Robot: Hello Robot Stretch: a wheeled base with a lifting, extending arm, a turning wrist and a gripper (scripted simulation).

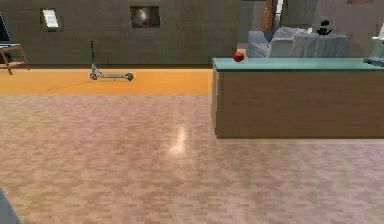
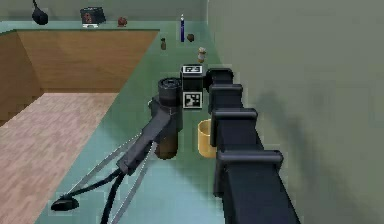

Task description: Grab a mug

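Gripper (image 2: 88, 205) fingers slant out over bare green countertop (image 2: 60, 150) and hold nothing; their open-or-closed state cannot be told. The yellow mug (image 2: 204, 138) stands on that countertop just beside the arm (image 2: 240, 150), back from the fingertips. The step looks like alignment, with no grasp made yet. Next, the fingertips must be brought to the mug.
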